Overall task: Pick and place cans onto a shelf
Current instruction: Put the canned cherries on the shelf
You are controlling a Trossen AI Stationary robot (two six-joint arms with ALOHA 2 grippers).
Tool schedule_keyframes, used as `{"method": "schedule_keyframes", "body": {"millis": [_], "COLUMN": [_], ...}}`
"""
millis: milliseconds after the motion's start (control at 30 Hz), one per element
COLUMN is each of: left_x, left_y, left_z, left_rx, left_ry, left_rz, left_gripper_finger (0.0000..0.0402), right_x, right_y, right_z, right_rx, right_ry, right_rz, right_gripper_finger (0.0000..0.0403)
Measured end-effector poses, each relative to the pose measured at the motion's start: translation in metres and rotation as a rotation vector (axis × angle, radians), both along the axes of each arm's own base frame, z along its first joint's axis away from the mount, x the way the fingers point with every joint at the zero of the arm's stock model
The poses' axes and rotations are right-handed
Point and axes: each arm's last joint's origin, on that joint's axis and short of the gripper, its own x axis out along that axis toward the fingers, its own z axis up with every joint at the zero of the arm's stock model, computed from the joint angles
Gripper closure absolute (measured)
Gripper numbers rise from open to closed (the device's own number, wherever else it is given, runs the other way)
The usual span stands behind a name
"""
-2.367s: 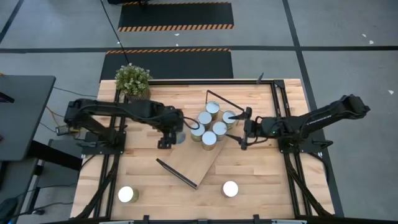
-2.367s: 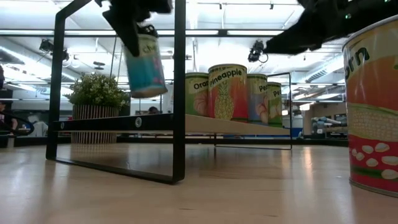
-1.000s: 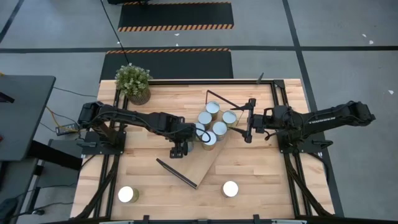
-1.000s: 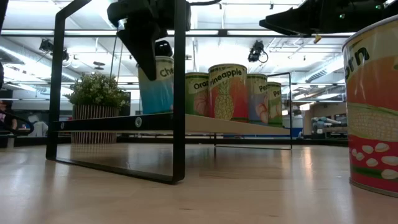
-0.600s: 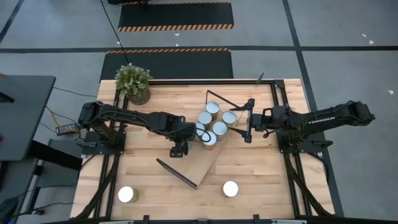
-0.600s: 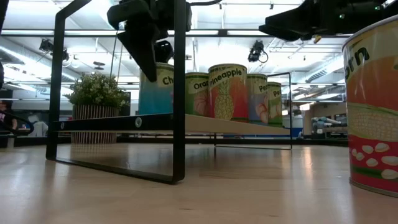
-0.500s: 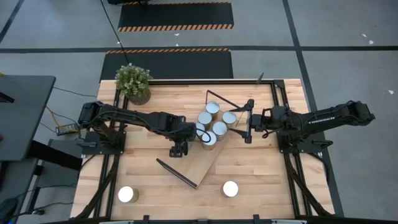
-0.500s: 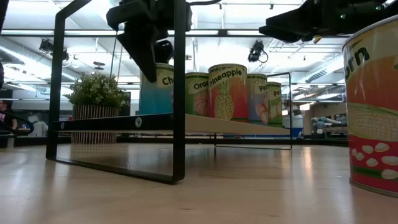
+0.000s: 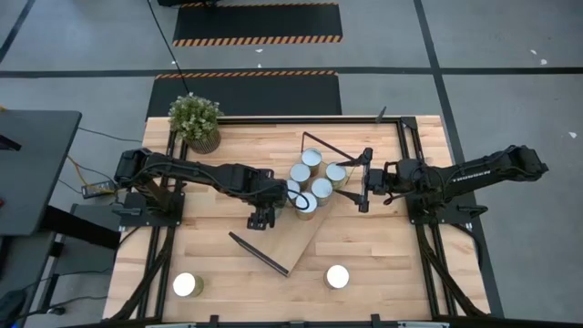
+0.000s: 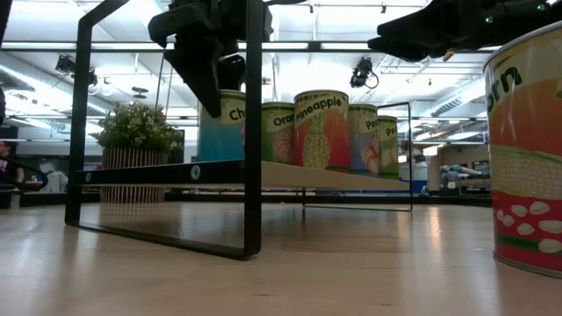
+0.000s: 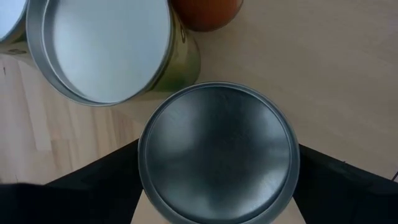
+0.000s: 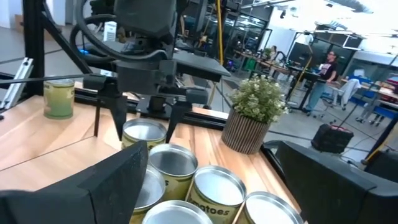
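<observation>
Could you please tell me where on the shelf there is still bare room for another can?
The shelf is bare from the left gripper down to its near black frame. Its far end is crowded: six cans clustered together, with the right gripper beside them. Two loose cans wait on the table's near edge.

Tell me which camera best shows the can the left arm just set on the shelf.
The left wrist view: the can's silver top fills it. The low view shows its blue label behind the left end effector. The high view mostly hides it; the right wrist view shows its top.

Two dark jointed arms [image 9: 191, 171] (white lettering), black cables
</observation>
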Motion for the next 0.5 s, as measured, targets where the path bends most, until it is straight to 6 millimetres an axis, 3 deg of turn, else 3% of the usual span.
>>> {"method": "schedule_keyframes", "body": {"millis": [500], "left_x": [0.000], "left_y": [-0.016], "left_z": [0.009], "left_rx": [0.051], "left_ry": [-0.053], "left_rz": [-0.038], "left_gripper_finger": [0.0049], "right_x": [0.000], "right_y": [0.001], "right_z": [-0.001], "right_rx": [-0.017], "right_ry": [0.011], "right_rz": [-0.015], "right_gripper_finger": [0.0034]}}
